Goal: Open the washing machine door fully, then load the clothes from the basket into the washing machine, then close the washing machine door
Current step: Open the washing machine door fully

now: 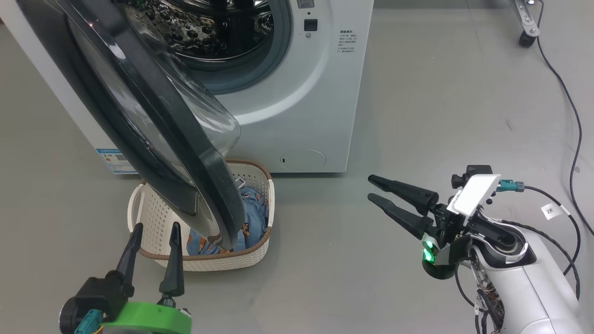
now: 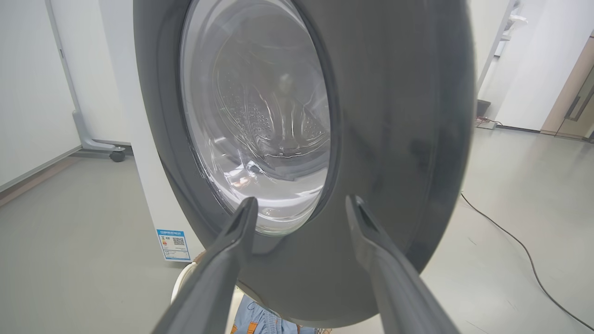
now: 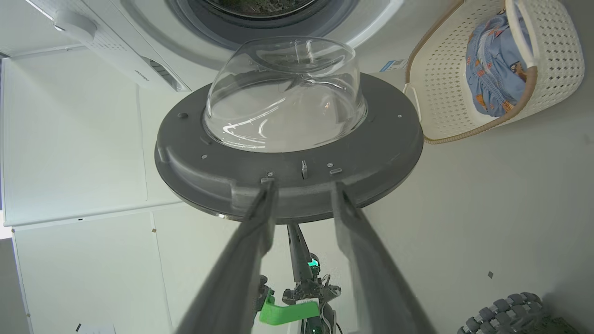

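The washing machine door hangs partly open above the basket, left gripper spread wide and empty close before its outer face, right gripper parted, empty, well clear rightward.

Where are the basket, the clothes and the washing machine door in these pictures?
the basket [image 1: 158,213]: head view, on its perforated left inner wall.
the clothes [image 3: 492,69]: right wrist view, on the blue fabric.
the washing machine door [image 2: 394,139]: left wrist view, on its dark rim.
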Available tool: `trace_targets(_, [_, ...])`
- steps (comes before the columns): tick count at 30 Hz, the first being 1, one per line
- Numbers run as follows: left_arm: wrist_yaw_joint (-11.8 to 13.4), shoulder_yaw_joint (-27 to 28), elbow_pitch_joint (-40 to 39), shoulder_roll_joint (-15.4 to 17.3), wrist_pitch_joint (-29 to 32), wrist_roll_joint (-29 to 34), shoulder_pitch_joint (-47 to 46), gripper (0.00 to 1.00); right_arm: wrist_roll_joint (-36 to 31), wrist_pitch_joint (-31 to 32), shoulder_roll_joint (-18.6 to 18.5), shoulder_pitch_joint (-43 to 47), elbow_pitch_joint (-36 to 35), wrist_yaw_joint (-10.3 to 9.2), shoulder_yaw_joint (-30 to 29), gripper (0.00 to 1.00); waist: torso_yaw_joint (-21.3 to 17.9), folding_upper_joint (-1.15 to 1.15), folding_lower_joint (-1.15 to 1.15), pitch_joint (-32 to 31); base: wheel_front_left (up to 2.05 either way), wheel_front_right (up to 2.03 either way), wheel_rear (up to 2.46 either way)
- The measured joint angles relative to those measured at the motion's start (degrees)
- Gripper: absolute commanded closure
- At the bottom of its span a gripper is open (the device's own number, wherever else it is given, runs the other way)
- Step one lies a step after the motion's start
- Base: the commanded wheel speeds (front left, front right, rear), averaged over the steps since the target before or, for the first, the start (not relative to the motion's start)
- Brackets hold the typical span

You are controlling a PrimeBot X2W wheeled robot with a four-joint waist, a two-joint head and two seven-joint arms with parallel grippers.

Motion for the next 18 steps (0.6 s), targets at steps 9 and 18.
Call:
trace_targets(9, [-1.14,0.47,-0.11,-0.14,0.00,0.40,0.28,0.00,-2.61,-6.68,-0.56,0.99,-0.32,2.02,-3.37,0.00,-1.17,0.00,0.00,-0.55,0.00,0.00,0.00])
trace_targets(18, [-1.53,1.49,-0.26,-0.31,0.00,0.83,0.29,0.00,-8.09,-14.03,-1.93,1.99,-1.91,3.24,-5.16,0.00,-2.00,0.00,0.00,-0.65,0.00,0.00,0.00])
